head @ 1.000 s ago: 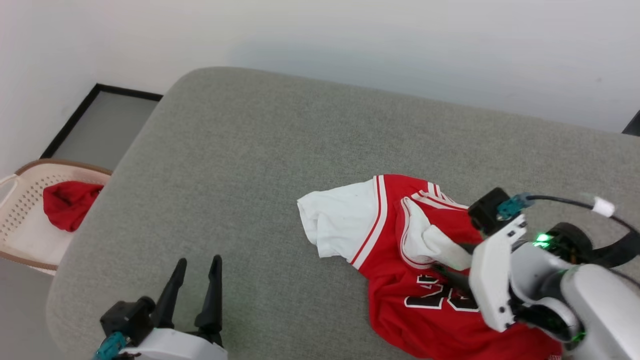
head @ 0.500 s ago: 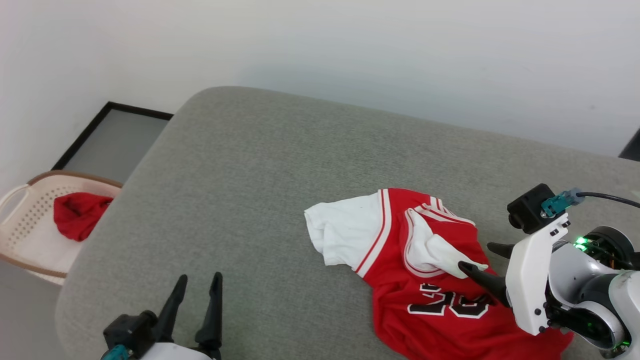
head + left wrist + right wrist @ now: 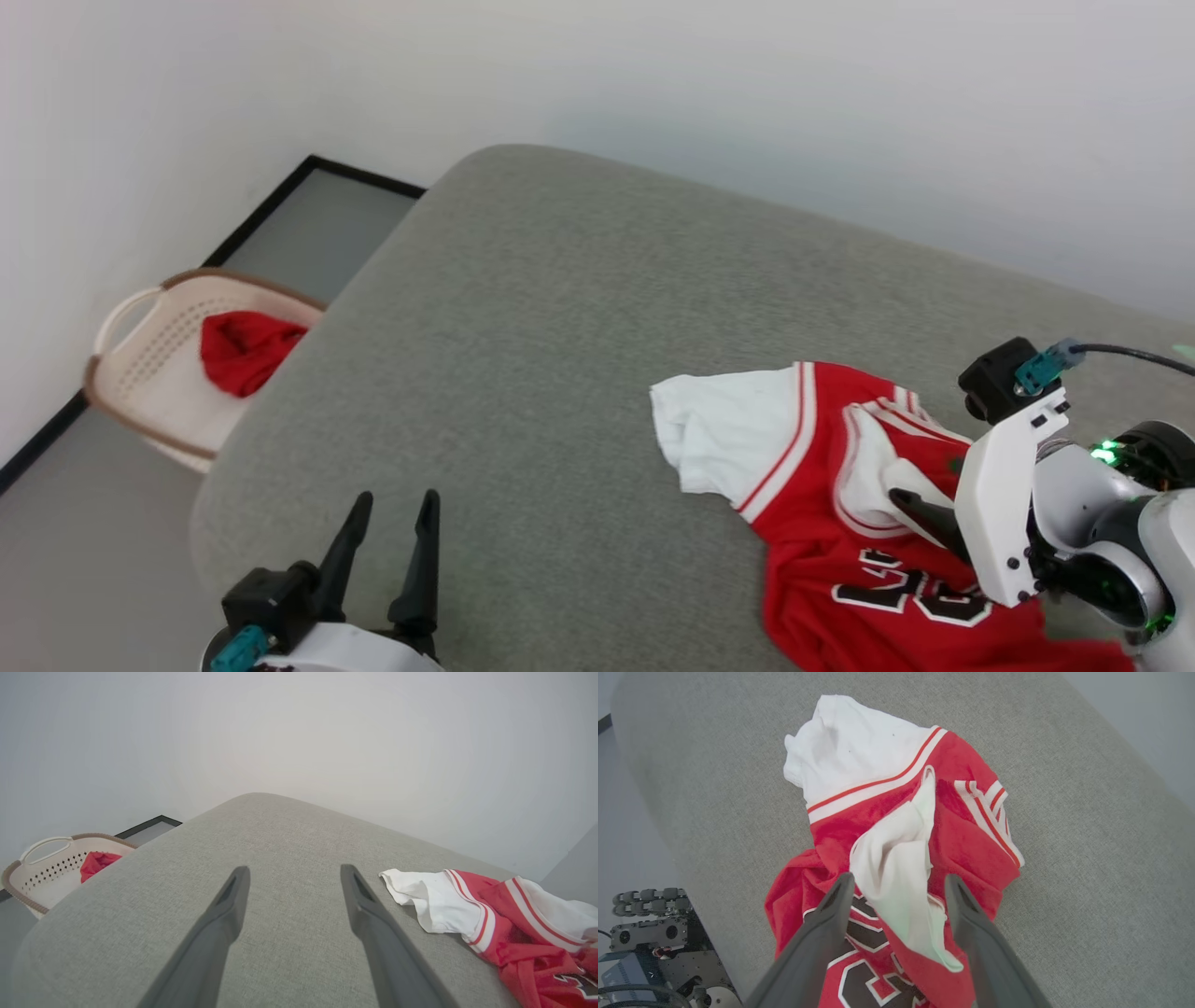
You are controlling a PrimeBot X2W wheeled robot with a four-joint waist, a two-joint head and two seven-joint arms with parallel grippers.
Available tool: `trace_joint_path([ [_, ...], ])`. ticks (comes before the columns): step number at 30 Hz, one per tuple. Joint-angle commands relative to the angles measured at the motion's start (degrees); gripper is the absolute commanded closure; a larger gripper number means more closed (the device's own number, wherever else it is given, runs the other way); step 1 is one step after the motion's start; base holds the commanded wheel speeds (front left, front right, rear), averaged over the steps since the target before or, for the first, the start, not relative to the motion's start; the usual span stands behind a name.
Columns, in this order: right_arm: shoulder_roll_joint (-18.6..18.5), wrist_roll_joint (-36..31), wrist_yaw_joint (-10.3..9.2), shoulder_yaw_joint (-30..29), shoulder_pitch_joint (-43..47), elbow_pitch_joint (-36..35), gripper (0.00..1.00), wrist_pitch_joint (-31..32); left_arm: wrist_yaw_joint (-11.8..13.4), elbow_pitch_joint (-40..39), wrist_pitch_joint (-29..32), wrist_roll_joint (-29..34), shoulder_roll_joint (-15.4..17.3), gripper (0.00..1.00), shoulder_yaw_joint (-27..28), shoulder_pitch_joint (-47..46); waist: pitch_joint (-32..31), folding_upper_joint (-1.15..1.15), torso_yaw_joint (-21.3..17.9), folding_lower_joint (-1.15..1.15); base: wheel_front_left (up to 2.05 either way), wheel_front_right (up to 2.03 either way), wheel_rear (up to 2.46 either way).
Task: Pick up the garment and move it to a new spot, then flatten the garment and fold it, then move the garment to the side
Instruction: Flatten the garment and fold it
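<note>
On the right part of the grey padded surface [image 3: 560, 327], the garment [image 3: 822, 439] lies crumpled, neither flattened nor folded. The right hand [image 3: 899, 879] stands open astride its white fold, gripping nothing. The left hand [image 3: 397, 499] is open, well apart. Flattening, folding and moving aside appear outstanding.

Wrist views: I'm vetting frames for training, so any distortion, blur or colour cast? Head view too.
Left wrist view: the wide lens bows the grey cushion into a dome; the left hand looks soft toward the bottom edge. Right wrist view: sharp, with a faint green tint on the garment's white fold inside the open right hand. Head view: even soft light, no glare.
</note>
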Motion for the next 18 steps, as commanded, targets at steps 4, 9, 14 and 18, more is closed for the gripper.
trace_joint_path([
  [4,-0.13,-0.68,-0.07,-0.78,-1.07,2.57,0.00,1.11,-0.16,-0.01,0.03,0.44,-0.64,0.00,-0.39,-0.91,1.31,0.00,3.26,0.00,0.00,0.00,0.00],
  [9,0.27,0.19,-0.07,-0.70,-1.44,6.36,0.18,2.57,-0.16,0.27,0.03,0.34,-1.24,0.00,-0.71,-1.44,2.23,0.00,4.56,0.00,0.00,0.00,0.00],
  [14,-0.14,0.61,-0.07,-0.25,-2.37,7.93,1.00,4.09,-0.16,0.47,0.03,-0.15,-1.49,0.00,-0.41,-1.76,2.73,0.00,4.67,0.00,0.00,0.00,0.00],
  [18,-0.81,0.76,-0.07,-0.93,-3.35,7.39,1.00,4.03,-0.16,0.49,0.03,-0.33,-1.28,0.00,0.50,-1.08,2.57,0.00,3.65,0.00,0.00,0.00,0.00],
])
